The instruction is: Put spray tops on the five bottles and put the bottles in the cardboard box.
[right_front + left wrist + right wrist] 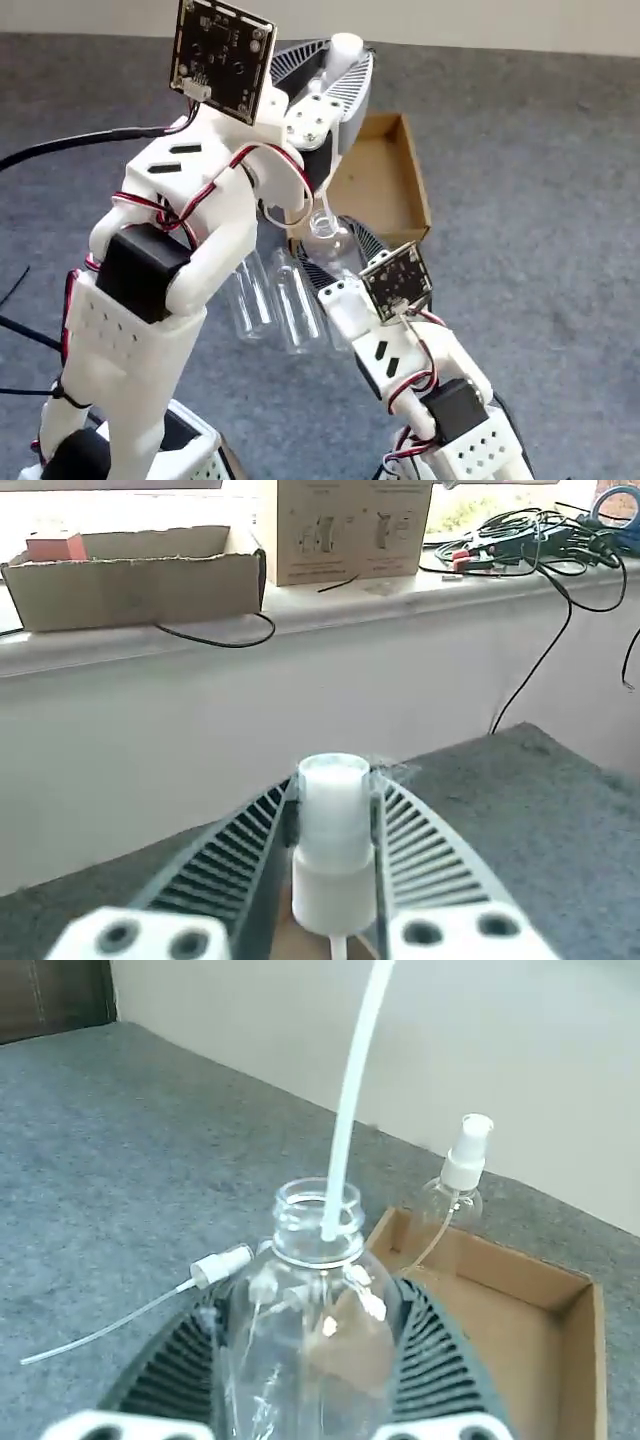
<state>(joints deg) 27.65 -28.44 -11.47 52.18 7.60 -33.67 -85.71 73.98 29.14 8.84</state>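
Left jaws clamp white plastic spray top (333,850); right jaws grip clear bottle (303,1325).

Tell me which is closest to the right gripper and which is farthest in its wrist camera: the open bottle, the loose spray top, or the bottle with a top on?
1. Open bottle, clamped inside the right gripper.
2. Loose spray top, lying on the carpet just beside it.
3. Capped bottle, standing at the far end of the cardboard box.
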